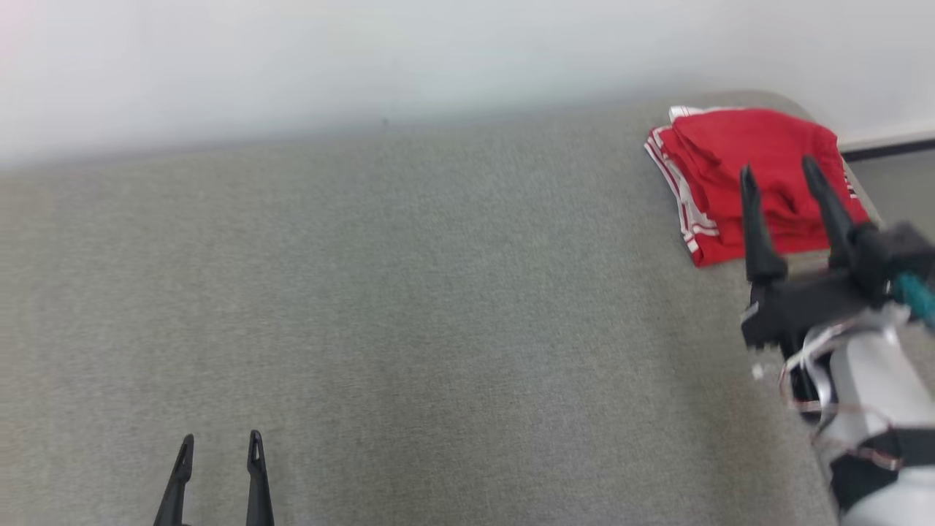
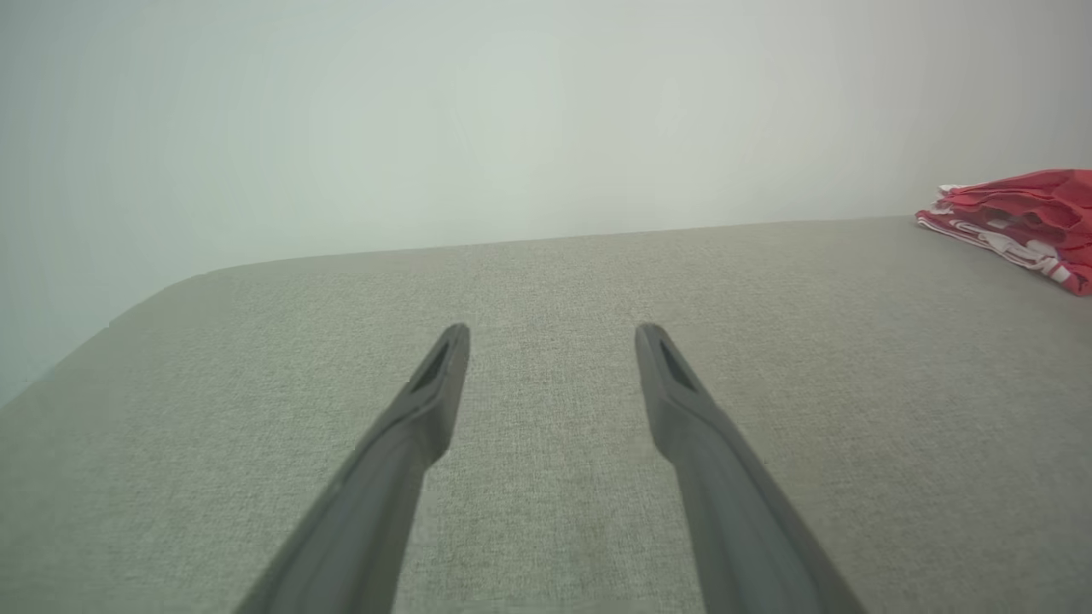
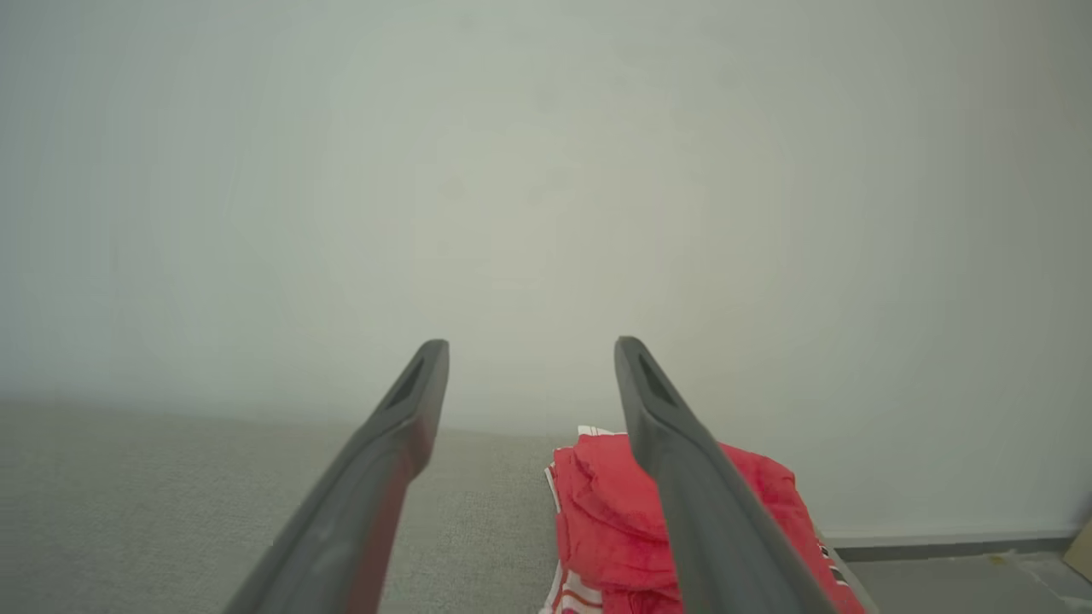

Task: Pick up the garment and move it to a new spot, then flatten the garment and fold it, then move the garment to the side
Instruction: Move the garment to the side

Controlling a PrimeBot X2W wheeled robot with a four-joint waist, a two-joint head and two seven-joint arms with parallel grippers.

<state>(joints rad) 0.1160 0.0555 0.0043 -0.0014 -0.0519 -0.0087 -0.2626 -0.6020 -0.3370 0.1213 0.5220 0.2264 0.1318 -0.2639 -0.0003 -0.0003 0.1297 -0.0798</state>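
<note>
The garment (image 1: 738,175) is red with white stripes along its edges, folded into a small stack at the far right corner of the grey table (image 1: 409,307). My right gripper (image 1: 781,169) hangs open above the garment's near side, fingers apart with nothing between them. The right wrist view has the garment (image 3: 597,520) below and ahead of the open right gripper (image 3: 529,345). My left gripper (image 1: 219,440) stands open at the table's near left, far from the cloth. From the left wrist, the garment (image 2: 1024,222) lies at the far right, well beyond the open left gripper (image 2: 550,328).
A pale wall (image 1: 365,58) runs behind the table. The table's rounded right edge (image 1: 825,409) drops to a grey floor (image 3: 955,580) with a dark skirting strip (image 1: 887,150). My right forearm (image 1: 869,387), with loose cables, reaches over the table's near right part.
</note>
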